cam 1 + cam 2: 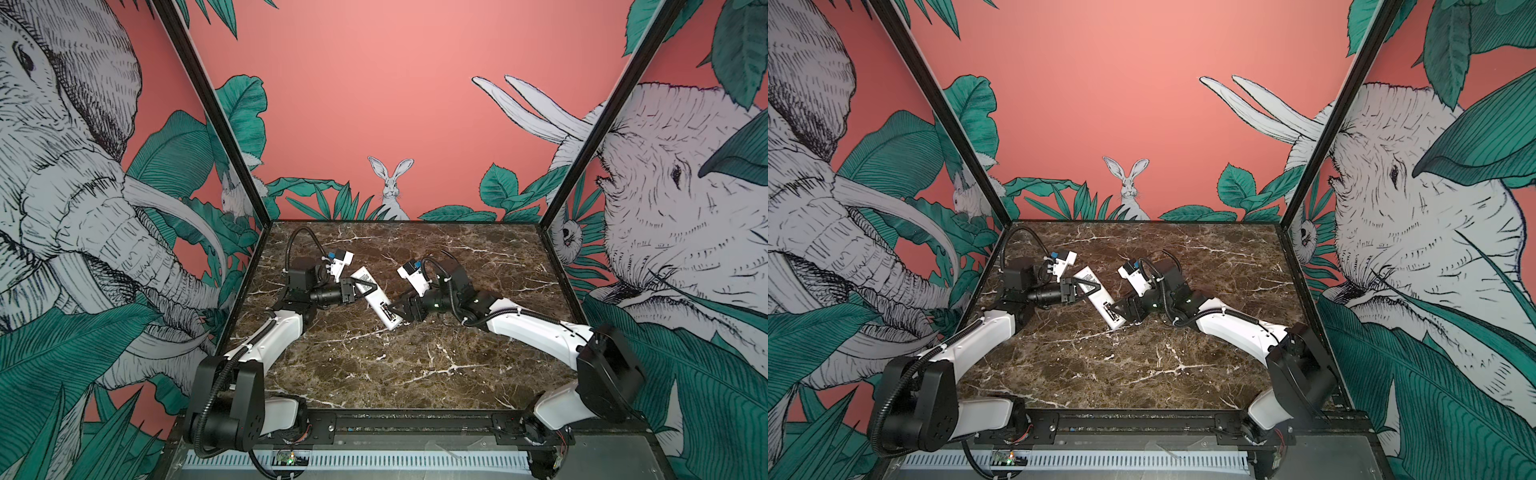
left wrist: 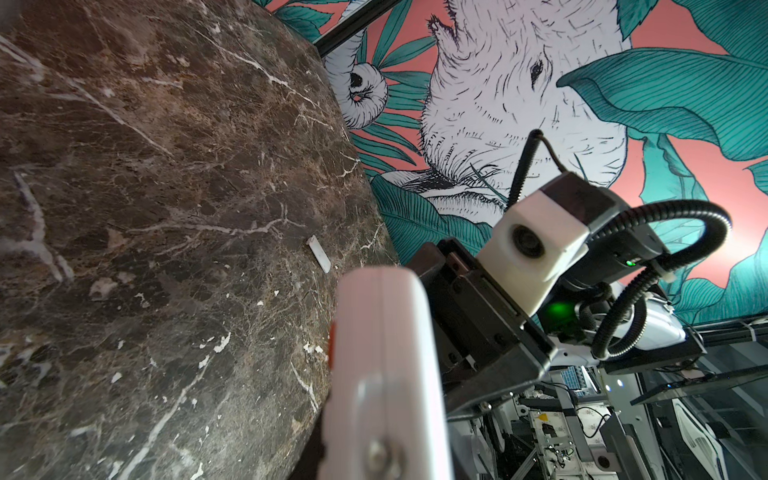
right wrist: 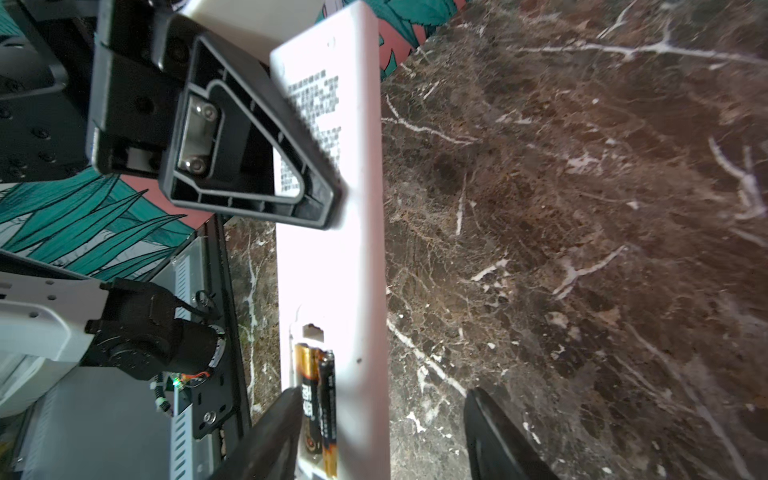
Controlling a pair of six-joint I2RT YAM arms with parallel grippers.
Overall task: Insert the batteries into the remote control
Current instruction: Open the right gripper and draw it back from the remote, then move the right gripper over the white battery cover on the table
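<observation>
Lying in the remote control [image 3: 332,257], batteries [image 3: 318,399] sit between right gripper [image 3: 382,436] fingers.

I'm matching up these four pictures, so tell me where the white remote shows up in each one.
Top views: remote lies slanted mid-table between both arms.
Left wrist view: remote fills the bottom centre, blurred.
Right wrist view: remote runs top to bottom, batteries in its open bay.
Shared landmark: the left fingers clamped on it.

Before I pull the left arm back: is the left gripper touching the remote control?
Touching. The right wrist view shows a left gripper finger pressed flat on the remote control's labelled back.
</observation>
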